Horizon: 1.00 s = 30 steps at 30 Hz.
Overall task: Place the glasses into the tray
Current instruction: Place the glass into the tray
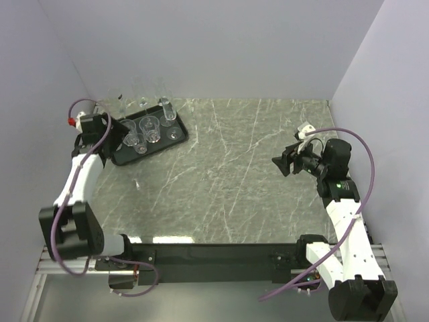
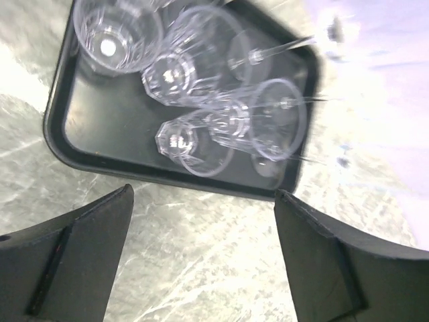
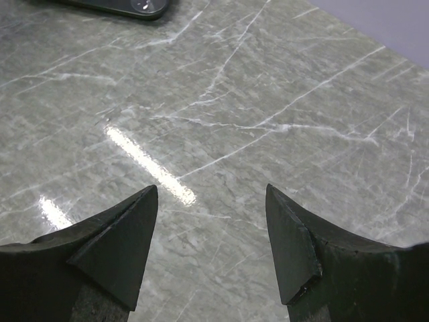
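The black tray (image 1: 179,138) sits at the far left of the marble table with several clear glasses (image 1: 142,131) standing in it, and taller ones rise along its far side. In the left wrist view the tray (image 2: 100,114) holds faceted tumblers (image 2: 181,141) and stemmed glasses (image 2: 271,117) packed close together. My left gripper (image 1: 112,134) hangs just off the tray's near-left edge. It (image 2: 203,194) is open wide, with only table between the fingers. My right gripper (image 1: 285,163) hovers over the right half of the table, open (image 3: 211,191) and holding nothing.
Grey walls close in the table on the left, back and right. The tray stands close to the back-left corner. A corner of the tray (image 3: 127,7) shows at the top of the right wrist view.
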Tool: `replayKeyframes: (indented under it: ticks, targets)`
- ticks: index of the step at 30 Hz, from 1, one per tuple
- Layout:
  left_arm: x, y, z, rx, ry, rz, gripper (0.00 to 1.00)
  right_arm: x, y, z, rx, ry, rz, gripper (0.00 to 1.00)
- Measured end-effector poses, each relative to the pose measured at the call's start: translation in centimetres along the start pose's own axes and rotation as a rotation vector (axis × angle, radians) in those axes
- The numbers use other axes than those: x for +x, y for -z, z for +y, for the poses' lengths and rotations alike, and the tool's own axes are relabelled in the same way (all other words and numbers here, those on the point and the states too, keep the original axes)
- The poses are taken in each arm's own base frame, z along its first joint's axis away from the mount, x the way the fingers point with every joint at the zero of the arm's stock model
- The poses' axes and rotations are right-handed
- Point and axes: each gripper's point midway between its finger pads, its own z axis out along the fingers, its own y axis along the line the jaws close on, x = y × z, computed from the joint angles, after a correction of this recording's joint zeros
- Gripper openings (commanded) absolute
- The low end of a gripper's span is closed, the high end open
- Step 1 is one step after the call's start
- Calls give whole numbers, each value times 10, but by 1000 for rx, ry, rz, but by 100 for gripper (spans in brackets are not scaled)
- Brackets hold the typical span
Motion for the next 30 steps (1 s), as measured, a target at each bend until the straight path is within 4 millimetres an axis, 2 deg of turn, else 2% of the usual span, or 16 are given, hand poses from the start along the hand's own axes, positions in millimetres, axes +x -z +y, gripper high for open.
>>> replayKeyframes:
  ticks: [5, 15, 18, 21, 25, 29, 30]
  targets:
    - [-12, 39, -9, 108, -70, -86, 99, -2, 5, -8, 35, -9, -8, 72]
    - [-4, 101, -16, 315, -247, -199, 100, -12, 27, -38, 203, -76, -56, 74]
    - [0, 116, -18, 374, -297, -244, 100, -16, 33, -49, 275, -113, -73, 81]
    - [9, 127, -20, 426, -352, -277, 99, -20, 42, -61, 377, -161, -95, 82]
    - [28, 140, -28, 499, -448, -290, 99, -26, 60, -79, 538, -228, -139, 84]
    - [33, 154, -37, 547, -524, -332, 99, -29, 84, -92, 697, -265, -195, 90]
    - [34, 157, -38, 558, -539, -346, 100, -27, 89, -94, 734, -272, -206, 94]
